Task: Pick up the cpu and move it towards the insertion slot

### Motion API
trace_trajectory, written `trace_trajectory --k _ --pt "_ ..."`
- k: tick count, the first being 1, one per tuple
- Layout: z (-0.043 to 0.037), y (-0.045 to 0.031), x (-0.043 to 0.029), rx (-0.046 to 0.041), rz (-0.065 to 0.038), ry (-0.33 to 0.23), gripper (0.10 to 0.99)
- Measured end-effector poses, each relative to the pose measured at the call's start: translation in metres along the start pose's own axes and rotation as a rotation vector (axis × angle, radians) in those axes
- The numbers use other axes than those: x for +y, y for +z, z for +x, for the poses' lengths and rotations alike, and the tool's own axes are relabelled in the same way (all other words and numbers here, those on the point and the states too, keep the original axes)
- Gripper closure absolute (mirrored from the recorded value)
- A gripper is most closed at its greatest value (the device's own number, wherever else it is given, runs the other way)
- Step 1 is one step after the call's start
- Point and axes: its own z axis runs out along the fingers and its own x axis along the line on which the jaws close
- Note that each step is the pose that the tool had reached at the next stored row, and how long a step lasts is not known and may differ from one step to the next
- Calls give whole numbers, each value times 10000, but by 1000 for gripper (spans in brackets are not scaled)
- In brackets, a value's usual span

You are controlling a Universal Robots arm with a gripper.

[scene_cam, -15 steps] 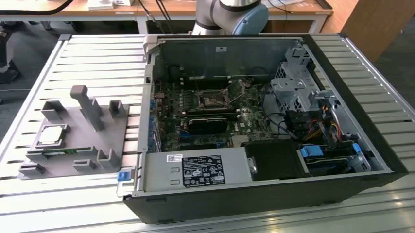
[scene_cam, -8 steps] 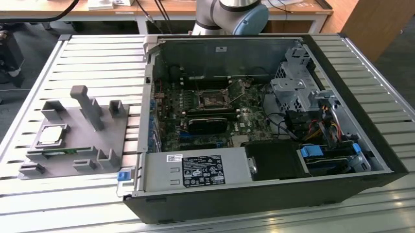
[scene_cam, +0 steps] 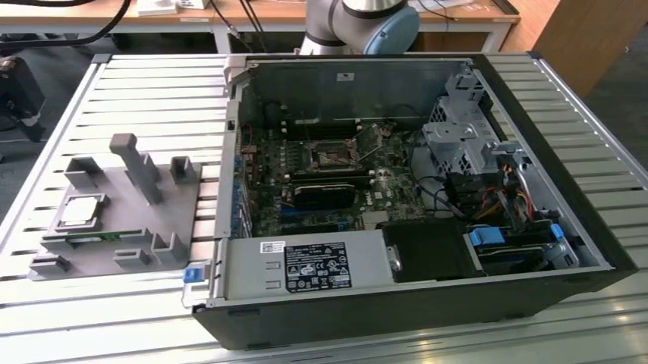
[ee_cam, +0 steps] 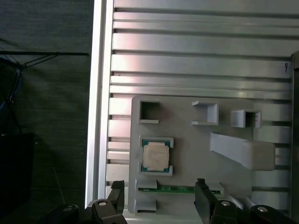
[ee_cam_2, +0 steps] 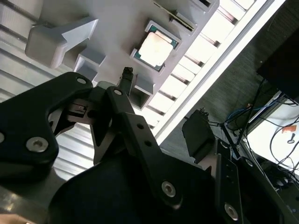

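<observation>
End effector (ee_cam: 159, 199) spread wide, nothing btwn the fingers (ee_cam: 202, 198), so empty. First wrist view: it hangs over the grey fixture (ee_cam: 187, 140), one fingertip each side of the green memory stick (ee_cam: 180, 189). No contact w/ anything as far as I can see.

Cpu (ee_cam: 156, 156) not picked up yet. It lies flat in its square pocket in the fixture, silver top up, just beside the memory stick and clear of both fingers. Second wrist view: one black fingertip (ee_cam_2: 127, 74) is near the cpu (ee_cam_2: 154, 48) but not touching.

Exterior view: fixture (scene_cam: 152, 220) sits on the slatted bench (scene_cam: 152, 91), on the exterior view's left of the open PC case (scene_cam: 405, 303). Cpu (scene_cam: 81, 211) is in its pocket there, memory stick (scene_cam: 96, 236) alongside.

Insertion slot (scene_cam: 331, 157) is in the motherboard (scene_cam: 390, 189) inside the case: dark centre, metal frame, long black card (scene_cam: 324, 196) just beside it. Slot is well apart from the cpu, w/ the case wall btwn them. Arm base (scene_cam: 360, 23) stands behind the case.
</observation>
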Motion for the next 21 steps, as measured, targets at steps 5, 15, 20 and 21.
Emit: trace_trajectory --k 5,15,20,21 --pt "0 58 -11 23 1 0 380" --pt "0 191 -22 81 4 3 380" --pt "0 243 -25 95 5 3 380" --pt "0 253 -25 98 5 3 380"
